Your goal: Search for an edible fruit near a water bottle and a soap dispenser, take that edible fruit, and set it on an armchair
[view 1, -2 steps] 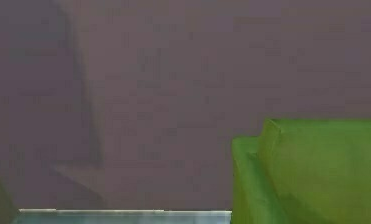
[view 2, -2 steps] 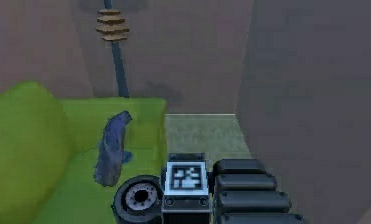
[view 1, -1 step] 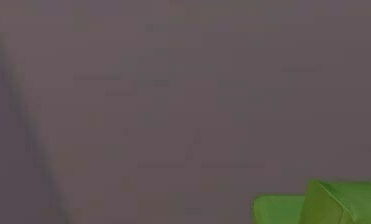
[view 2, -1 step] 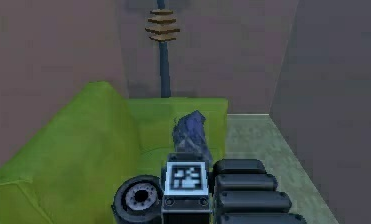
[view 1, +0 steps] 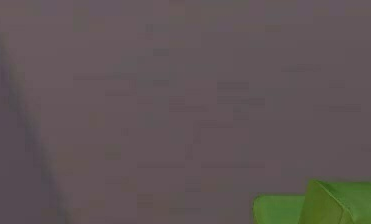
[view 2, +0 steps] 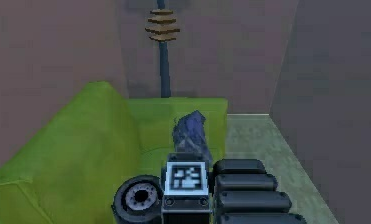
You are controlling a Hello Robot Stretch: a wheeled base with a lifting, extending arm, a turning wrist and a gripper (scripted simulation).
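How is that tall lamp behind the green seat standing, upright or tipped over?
Upright: the lamp has its blue pole rising straight from behind the green armchair, with tan discs partway up it.

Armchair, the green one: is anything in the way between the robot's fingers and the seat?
Something visible stands in the way. In the arm side view the gripper's dark body is at the front cushion of the green armchair, with a bluish-purple shape in front of it at the cushion's edge. Whether the fingers hold anything cannot be told.
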